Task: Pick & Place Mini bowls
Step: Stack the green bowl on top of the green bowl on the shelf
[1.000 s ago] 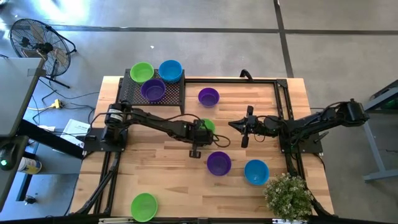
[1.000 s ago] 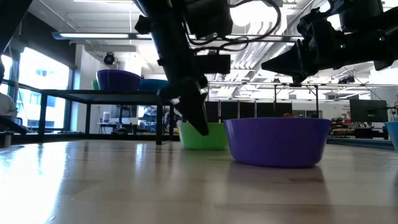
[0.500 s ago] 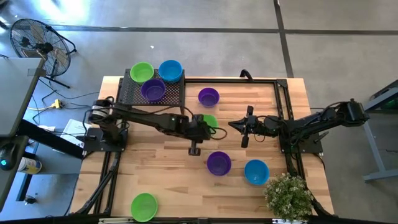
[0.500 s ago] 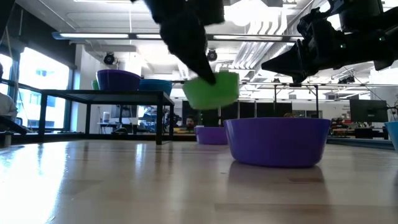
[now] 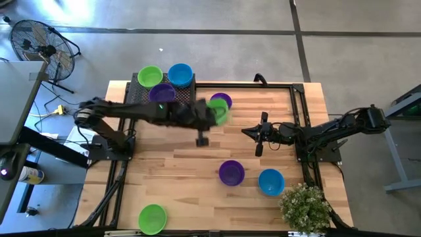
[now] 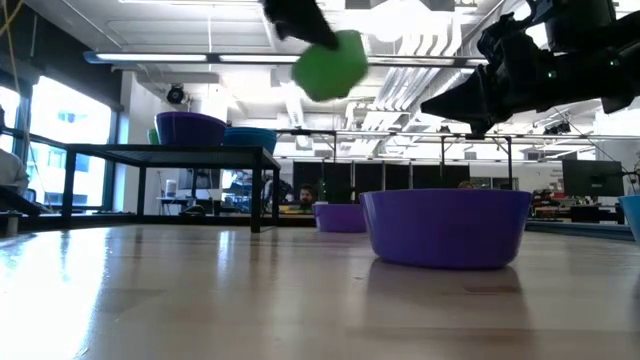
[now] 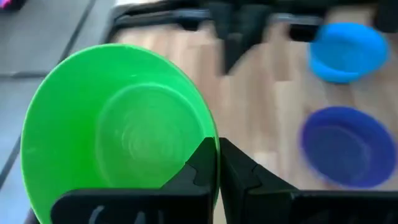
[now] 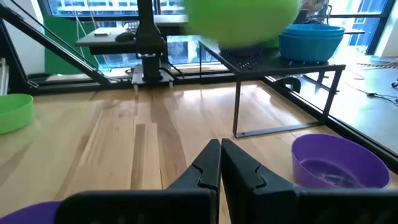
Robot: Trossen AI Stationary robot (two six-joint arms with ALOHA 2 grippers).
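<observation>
My left gripper (image 5: 212, 113) is shut on a lime green mini bowl (image 5: 218, 110) and holds it high above the table, between the black rack (image 5: 135, 99) and a purple bowl (image 5: 222, 100). In the low view the green bowl (image 6: 330, 65) hangs tilted in the air. The rack carries a green bowl (image 5: 150, 76), a blue one (image 5: 180, 74) and a purple one (image 5: 162, 94). Standing on their bases on the table are a purple bowl (image 5: 231, 172), a blue bowl (image 5: 271, 182) and a green bowl (image 5: 152, 218). My right gripper (image 5: 258, 137) waits shut, right of centre, above the table. My left gripper pinches the green bowl's rim (image 7: 213, 134): one finger (image 7: 200, 167) is inside the bowl and the other (image 7: 241, 171) outside its wall. The bowl is lifted clear of the table and tilted, its opening turned toward the wrist camera.
A potted plant (image 5: 304, 206) stands at the table's near right corner. A black frame rail (image 5: 299, 112) runs along the right side. A fan (image 5: 39, 46) is on the floor beyond the far left corner. Bare wood lies left of the near purple bowl.
My left gripper, shut on the green bowl, has risen from table height and swung toward the far edge and the rack. The bowl has gone from standing on the wood beside the near purple bowl to hanging clear and tilted, high in the low view.
</observation>
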